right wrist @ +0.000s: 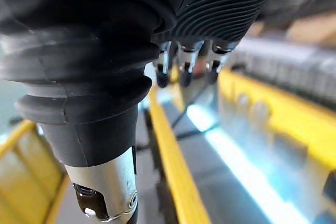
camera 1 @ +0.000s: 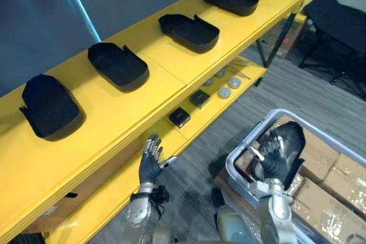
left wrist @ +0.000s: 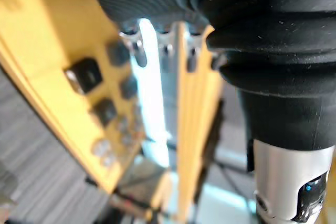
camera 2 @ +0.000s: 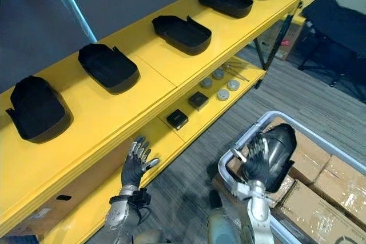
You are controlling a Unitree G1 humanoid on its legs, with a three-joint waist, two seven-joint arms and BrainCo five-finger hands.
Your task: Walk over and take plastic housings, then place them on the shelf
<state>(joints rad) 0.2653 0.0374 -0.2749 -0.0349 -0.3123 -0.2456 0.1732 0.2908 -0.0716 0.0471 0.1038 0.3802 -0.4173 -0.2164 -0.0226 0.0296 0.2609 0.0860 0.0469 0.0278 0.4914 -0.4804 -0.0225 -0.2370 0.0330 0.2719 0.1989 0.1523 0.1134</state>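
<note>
Standing before the yellow shelf (camera 1: pixel 103 119), the robot has five black plastic housings (camera 1: pixel 189 31) in a row on the top board, well apart from one another. A sixth plastic housing (camera 1: pixel 293 136) lies in the grey crate (camera 1: pixel 239 155), on top of the cartons (camera 1: pixel 337 198). The right robot hand (camera 1: pixel 273 163) is in the air above it with fingers spread and nearly straight, not touching it. The left robot hand (camera 1: pixel 150 163) is raised near the lower board, fingers spread, holding nothing. On that board are small black boxes (camera 1: pixel 179 117) and grey discs (camera 1: pixel 224 92). A pale label (camera 1: pixel 47 210) under the shelf is too small to read.
</note>
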